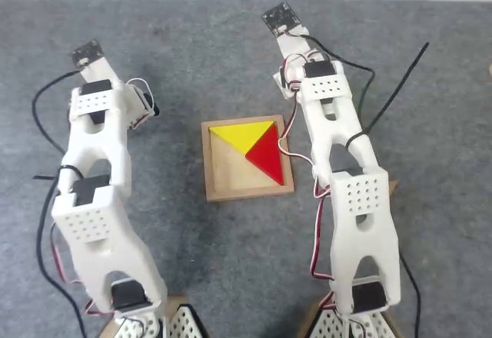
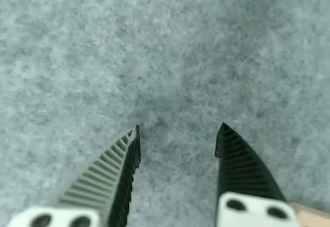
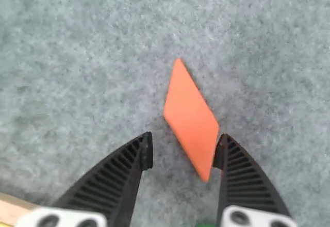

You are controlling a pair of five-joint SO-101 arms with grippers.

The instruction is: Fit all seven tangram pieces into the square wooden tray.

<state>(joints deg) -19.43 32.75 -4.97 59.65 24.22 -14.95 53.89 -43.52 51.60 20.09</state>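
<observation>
The left arm [image 1: 115, 253] and right arm [image 1: 367, 238] are white plastic with perforated panels [image 1: 86, 226], black servos [image 1: 94, 88], and black, red and white cables [image 1: 317, 238]. The left gripper [image 2: 178, 134] and right gripper [image 3: 183, 142] have black ribbed fingers [image 2: 234, 160] on white mounts [image 2: 247, 209] with screw holes.

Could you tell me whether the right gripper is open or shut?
Open: the right gripper has its jaws well apart, the orange piece partly between them.
</observation>
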